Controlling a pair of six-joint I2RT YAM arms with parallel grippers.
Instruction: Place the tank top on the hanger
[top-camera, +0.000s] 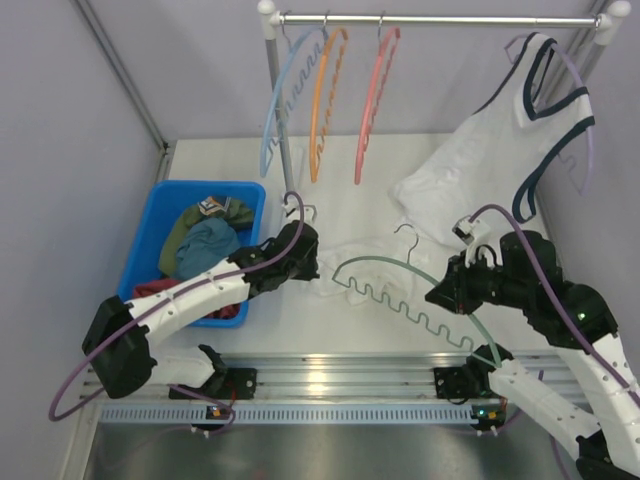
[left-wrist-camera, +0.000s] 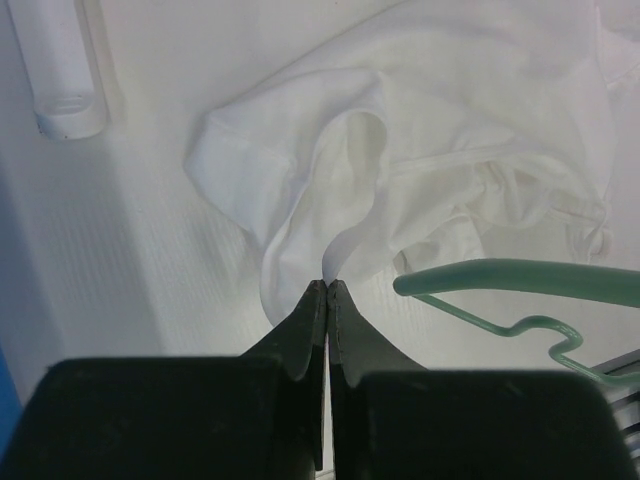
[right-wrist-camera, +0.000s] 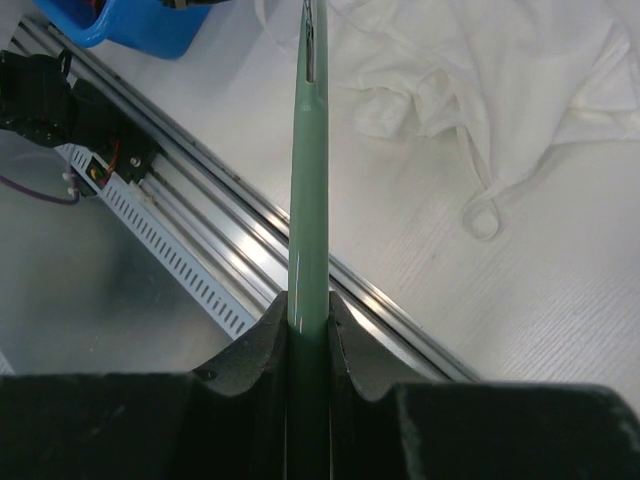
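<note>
The plain white tank top (top-camera: 352, 252) lies crumpled on the white table between my two arms. My left gripper (top-camera: 312, 262) is shut on a fold of its edge; in the left wrist view the fabric (left-wrist-camera: 440, 120) rises out of the closed tips (left-wrist-camera: 328, 285). My right gripper (top-camera: 440, 295) is shut on the sage-green hanger (top-camera: 405, 308), held well above the table with its metal hook pointing away. In the right wrist view the hanger's bar (right-wrist-camera: 308, 180) runs straight out from the gripper (right-wrist-camera: 308, 300) towards the tank top (right-wrist-camera: 480, 70). The hanger's end (left-wrist-camera: 520, 278) lies beside the fabric.
A blue bin (top-camera: 150, 235) of clothes stands at the left. The rack's post (top-camera: 275, 90) and rail carry blue, orange and salmon hangers (top-camera: 375, 95). A navy-trimmed white top (top-camera: 500, 140) hangs at the right on a lavender hanger. A metal rail (top-camera: 340, 372) runs along the near edge.
</note>
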